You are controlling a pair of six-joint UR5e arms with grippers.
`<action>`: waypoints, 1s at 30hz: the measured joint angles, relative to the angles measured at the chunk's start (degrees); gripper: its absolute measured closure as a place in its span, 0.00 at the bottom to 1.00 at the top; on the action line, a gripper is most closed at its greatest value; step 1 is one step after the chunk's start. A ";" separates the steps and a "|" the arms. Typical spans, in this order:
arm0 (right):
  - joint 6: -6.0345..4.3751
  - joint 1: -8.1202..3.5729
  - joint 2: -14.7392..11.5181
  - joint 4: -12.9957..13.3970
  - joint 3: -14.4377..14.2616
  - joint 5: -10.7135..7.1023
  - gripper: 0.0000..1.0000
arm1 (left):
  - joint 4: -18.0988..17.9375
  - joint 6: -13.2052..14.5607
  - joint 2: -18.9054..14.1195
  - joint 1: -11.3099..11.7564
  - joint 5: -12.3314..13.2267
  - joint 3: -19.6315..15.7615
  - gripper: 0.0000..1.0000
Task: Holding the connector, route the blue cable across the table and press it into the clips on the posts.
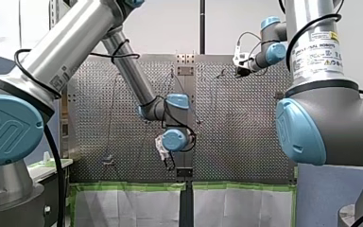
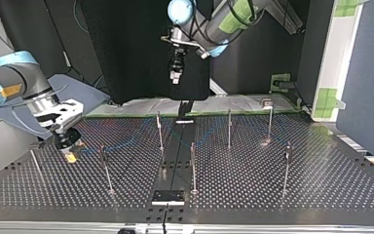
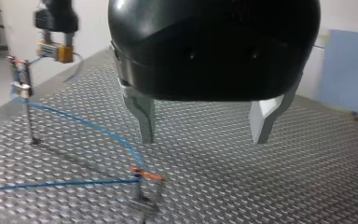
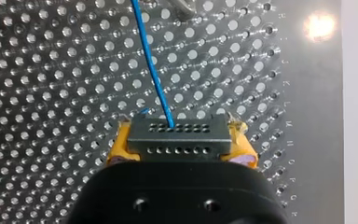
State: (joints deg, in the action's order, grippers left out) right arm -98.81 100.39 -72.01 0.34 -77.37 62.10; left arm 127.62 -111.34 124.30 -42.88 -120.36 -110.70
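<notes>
perforated metal table [image 2: 282, 190] with thin posts [image 2: 193, 168] standing on it, dark drape [image 2: 126, 48] behind. low at the top view's left, close over the table: my right gripper [image 4: 179, 150], clamped by its yellow pads [image 4: 121, 151] on the connector [image 4: 177, 135], with the blue cable [image 4: 151, 70] leaving the connector's face. from the left wrist view, runs from that connector to a clip [image 3: 21, 88] atop the far post, then slopes down to an orange clip [image 3: 147, 176] on the near post and off along the table. looks seated in those 2 clips, less surely at the far one. hard to make out any cable at the posts on the top view's right, so probably most of the routing left to do. raised well above the table: my left gripper [image 3: 203, 123], spread wide, holding nothing. no box, tray or other container in view.
</notes>
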 joint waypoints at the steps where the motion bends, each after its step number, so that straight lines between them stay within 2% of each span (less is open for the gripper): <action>1: 0.00 -0.03 0.02 0.01 -0.01 0.01 1.00 | -0.47 0.17 0.45 -0.01 0.00 -0.44 0.00; 8: 0.00 -0.10 0.02 -0.09 -0.02 -0.10 1.00 | -3.83 1.45 3.01 -0.03 0.00 -3.81 0.00; 18: 0.00 0.12 -0.02 -0.16 -0.02 0.65 1.00 | -8.28 2.88 3.24 -0.08 0.58 -8.41 0.00; 30: 0.00 0.03 -0.03 -0.16 -0.03 0.75 1.00 | -8.87 3.15 3.26 -0.12 0.70 -9.11 0.00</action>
State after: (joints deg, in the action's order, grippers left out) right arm -98.80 100.42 -72.04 0.18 -77.40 62.85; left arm 118.76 -108.19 127.56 -43.00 -119.66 -119.81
